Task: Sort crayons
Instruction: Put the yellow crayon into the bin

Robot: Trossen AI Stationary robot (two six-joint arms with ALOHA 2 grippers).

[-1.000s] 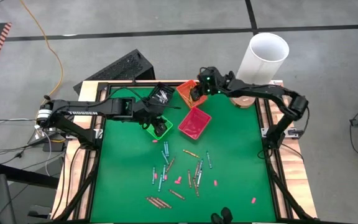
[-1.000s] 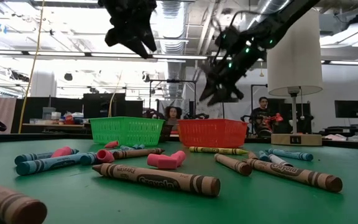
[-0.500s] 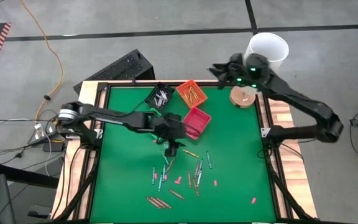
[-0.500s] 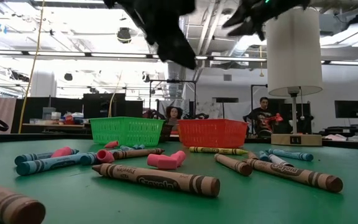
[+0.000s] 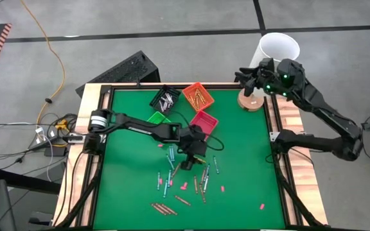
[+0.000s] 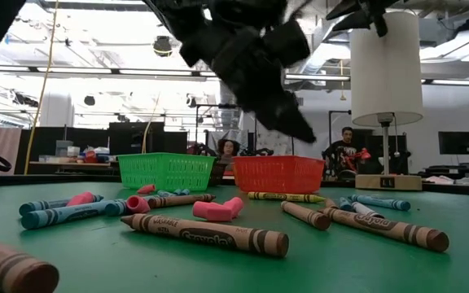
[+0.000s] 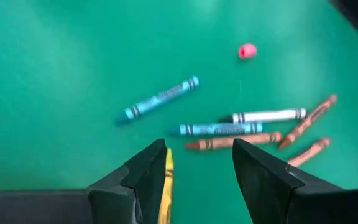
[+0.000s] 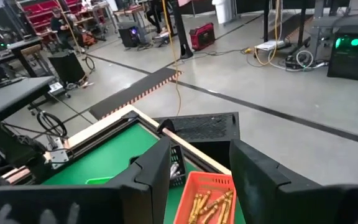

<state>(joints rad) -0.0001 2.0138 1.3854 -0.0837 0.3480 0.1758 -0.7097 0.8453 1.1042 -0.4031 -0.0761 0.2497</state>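
Green felt, crayons (image 5: 186, 172) scattered: left gripper (image 7: 197, 163) hovers, fingers apart, empty. Centre over yellow crayon (image 7: 165, 196) before you descend. Right gripper (image 5: 249, 78) parked high, fingers apart.

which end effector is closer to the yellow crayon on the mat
Left. The left end effector hovers open right over the yellow crayon; the right end effector is up past the mat's far right corner.

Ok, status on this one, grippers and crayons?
Left gripper open, empty, above scattered crayons. Right gripper open, empty, parked at far right corner. Nothing blocking.
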